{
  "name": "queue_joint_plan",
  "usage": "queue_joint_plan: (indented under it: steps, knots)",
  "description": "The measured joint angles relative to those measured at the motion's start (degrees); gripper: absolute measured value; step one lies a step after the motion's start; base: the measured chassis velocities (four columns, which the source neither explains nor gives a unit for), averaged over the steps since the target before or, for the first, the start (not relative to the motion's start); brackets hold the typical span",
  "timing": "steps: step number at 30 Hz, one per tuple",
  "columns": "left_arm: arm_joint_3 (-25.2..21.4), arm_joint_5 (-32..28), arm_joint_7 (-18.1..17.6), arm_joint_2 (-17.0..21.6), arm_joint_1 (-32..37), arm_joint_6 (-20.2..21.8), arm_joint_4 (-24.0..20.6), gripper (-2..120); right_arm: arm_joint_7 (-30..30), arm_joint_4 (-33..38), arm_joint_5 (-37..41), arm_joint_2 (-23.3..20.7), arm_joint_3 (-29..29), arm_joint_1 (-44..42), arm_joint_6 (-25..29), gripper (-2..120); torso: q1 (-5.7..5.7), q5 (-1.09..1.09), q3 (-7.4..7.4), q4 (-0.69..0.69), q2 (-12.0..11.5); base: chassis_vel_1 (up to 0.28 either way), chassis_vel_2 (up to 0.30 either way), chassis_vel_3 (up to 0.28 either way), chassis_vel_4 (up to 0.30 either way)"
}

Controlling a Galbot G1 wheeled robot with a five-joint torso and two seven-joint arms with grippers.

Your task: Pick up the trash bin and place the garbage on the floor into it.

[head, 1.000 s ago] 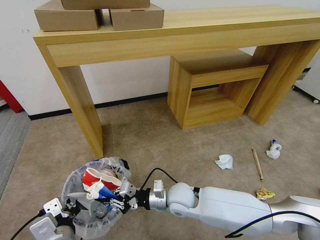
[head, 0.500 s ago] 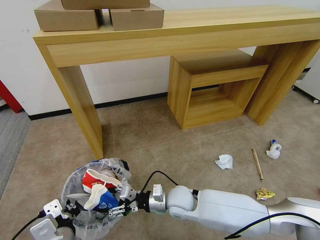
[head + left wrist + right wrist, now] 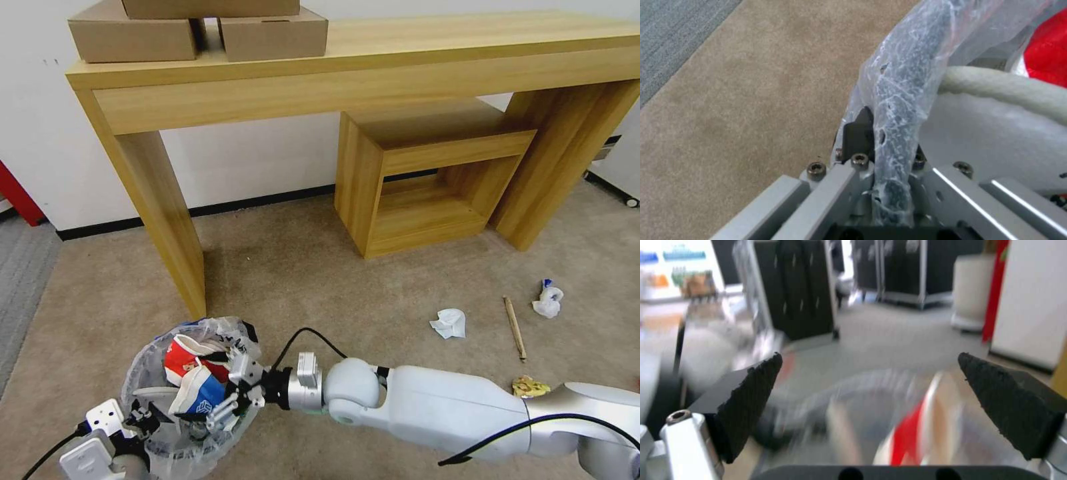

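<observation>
Down in the lower left of the head view, the trash bin (image 3: 143, 373) sits with its whitish plastic liner bulging around the rim, and the left gripper (image 3: 137, 421) is clamped on that rim at the frame's bottom edge; the left wrist view shows its fingers (image 3: 858, 136) closed tight on the bagged rim (image 3: 902, 110), with beige carpet off to the left of that frame. Inside the bin lie a red paper cup (image 3: 179, 353) toward the upper side, a blue-white paper cup just below it, and a white slipper (image 3: 153, 391) at the left. The right gripper (image 3: 230, 393) reaches in from the right, at the bin's right rim and beside the blue-white cup, its jaws spread wide and holding nothing; the right wrist view shows the two black pads (image 3: 751, 400) far apart with only a blurred red and white shape between them. Garbage lies on the carpet in the right half of the head view: a white tissue wad (image 3: 449, 323), a wooden stick (image 3: 514, 327) to its right, a second white wad (image 3: 549, 299) with a blue bit further right, and a yellow wrapper (image 3: 529, 386) lower down, near the right arm. A wooden table (image 3: 373, 63) fills the upper frame, with cardboard boxes (image 3: 200, 27) at its upper left.
</observation>
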Motion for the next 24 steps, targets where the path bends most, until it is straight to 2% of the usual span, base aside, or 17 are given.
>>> queue_joint_plan:
  steps: [6,9,11,16,17,18,21,22,24]
  knots:
    - [-0.05,-0.28,-0.03,0.25,0.16,-0.26,0.01,0,1.14,3.42,4.91,-1.37,8.13,0.03,-2.42,100,0.0,0.0,0.0,0.0,0.0,0.0,0.0,0.0,0.0]
    - [0.15,-0.22,-0.05,0.22,0.29,-0.28,0.05,0,1.83,3.97,4.66,-3.64,13.79,-2.64,-3.77,100,0.0,0.0,0.0,0.0,0.0,0.0,0.0,0.0,0.0]
    - [0.2,-0.2,-0.05,0.19,0.31,-0.28,0.05,0,2.03,3.97,4.43,-4.22,15.05,-3.42,-4.28,100,0.0,0.01,0.0,0.0,0.0,0.0,0.0,0.0,0.0]
    - [0.47,0.0,-0.03,0.16,0.16,-0.29,0.13,0,6.92,3.33,-0.23,-6.93,23.79,-10.08,-7.5,100,0.0,0.02,0.0,-0.01,0.0,0.0,0.0,0.0,0.0]
    - [0.62,0.14,0.15,0.26,0.15,-0.28,0.14,0,8.52,2.94,-3.51,-7.81,27.87,-12.98,-9.31,100,0.0,0.01,0.0,-0.01,0.0,0.0,0.0,0.0,0.0]
    - [0.62,0.14,0.15,0.26,0.15,-0.28,0.14,0,8.52,2.94,-3.51,-7.81,27.87,-12.98,-9.31,100,0.0,0.01,0.0,-0.01,0.0,0.0,0.0,0.0,0.0]
    - [0.76,0.16,0.9,0.99,0.11,-0.28,0.25,0,13.79,2.58,-10.22,-8.58,34.93,-18.73,-12.99,100,0.0,0.02,0.0,-0.01,0.0,0.0,0.0,0.0,0.0]
    - [0.76,0.16,0.9,0.99,0.11,-0.28,0.25,0,13.79,2.58,-10.22,-8.58,34.93,-18.73,-12.99,100,0.0,0.02,0.0,-0.01,0.0,0.0,0.0,0.0,0.0]
    - [0.88,-0.05,1.18,1.63,0.09,-0.28,0.26,0,16.38,2.82,-12.35,-8.78,39.61,-22.9,-14.89,100,0.0,0.01,0.0,0.0,0.0,0.0,0.0,0.0,0.0]
